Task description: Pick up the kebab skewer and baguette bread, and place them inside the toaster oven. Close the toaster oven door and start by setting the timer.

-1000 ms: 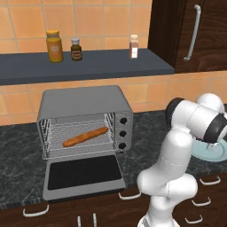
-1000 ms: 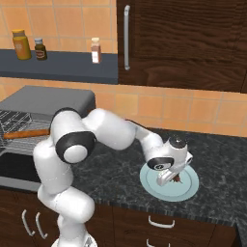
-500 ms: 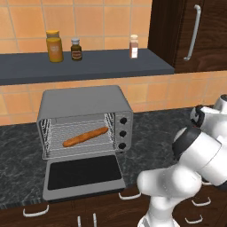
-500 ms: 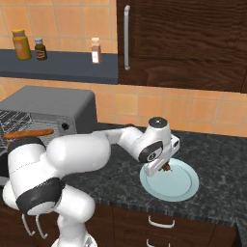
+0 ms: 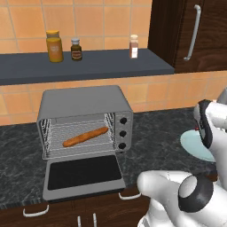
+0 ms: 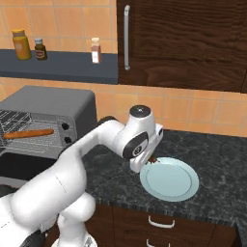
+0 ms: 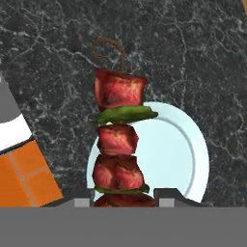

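The hand (image 6: 150, 160) is closed on the kebab skewer (image 7: 118, 144), gripping its lower end between the 2 fingertips. In the hand view the kebab skewer extends away from the hand, with 4 red meat chunks and green slices between them, and a curled wire loop at its far tip. It is lifted clear of the pale blue plate (image 6: 179, 185), which lies flat on the dark marbled desk (image 6: 219, 159) directly below it.

In the right base view the hand sits above the plate's left rim. Bare desk surrounds the plate on all sides, and a stretch of open desk separates the plate from the toaster oven (image 5: 84, 103).

The toaster oven stands against the tiled wall at the left. The toaster oven door (image 5: 83, 173) is folded down flat, reaching to the front edge of the desk. The cavity is open at the front. The baguette bread (image 5: 85, 137) lies diagonally on the wire rack, with free rack in front of and behind it. A column of 3 black knobs (image 5: 123, 132) occupies the right panel.

A shelf (image 5: 88, 65) above the toaster oven carries 3 bottles (image 5: 76, 49).
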### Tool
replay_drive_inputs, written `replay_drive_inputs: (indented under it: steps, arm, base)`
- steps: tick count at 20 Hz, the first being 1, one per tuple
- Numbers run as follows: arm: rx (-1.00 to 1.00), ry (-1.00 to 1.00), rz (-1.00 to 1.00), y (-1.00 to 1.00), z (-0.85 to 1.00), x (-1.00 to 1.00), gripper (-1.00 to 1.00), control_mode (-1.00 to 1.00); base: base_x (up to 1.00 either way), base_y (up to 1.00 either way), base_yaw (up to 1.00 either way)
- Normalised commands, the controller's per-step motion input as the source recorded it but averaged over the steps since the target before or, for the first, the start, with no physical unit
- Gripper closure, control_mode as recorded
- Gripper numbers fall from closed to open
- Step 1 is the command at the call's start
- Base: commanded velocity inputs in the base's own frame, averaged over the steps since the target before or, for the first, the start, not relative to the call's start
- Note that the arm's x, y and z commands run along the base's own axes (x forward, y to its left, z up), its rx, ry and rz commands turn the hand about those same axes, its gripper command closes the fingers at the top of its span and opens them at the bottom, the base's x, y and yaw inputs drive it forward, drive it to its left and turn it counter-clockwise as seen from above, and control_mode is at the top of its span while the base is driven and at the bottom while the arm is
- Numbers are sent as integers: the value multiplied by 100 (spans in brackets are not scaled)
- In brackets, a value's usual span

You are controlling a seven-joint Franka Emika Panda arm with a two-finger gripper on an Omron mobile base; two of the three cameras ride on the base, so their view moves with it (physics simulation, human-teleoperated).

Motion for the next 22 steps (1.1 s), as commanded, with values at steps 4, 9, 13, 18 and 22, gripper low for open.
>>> replay_drive_inputs:
  steps: [4,9,13,18,22]
  arm:
    - [-9,-26,5,99,50,-46,100,-100]
    - [-3,-29,6,93,27,-8,100,-100]
    - [0,-7,22,96,12,2,100,-100]
    - [0,0,30,98,0,6,100,-100]
    - [-6,0,13,100,2,0,100,-100]
  base:
    - [0,0,0]
    - [0,0,0]
    - [0,0,0]
    - [0,0,0]
    - [0,0,0]
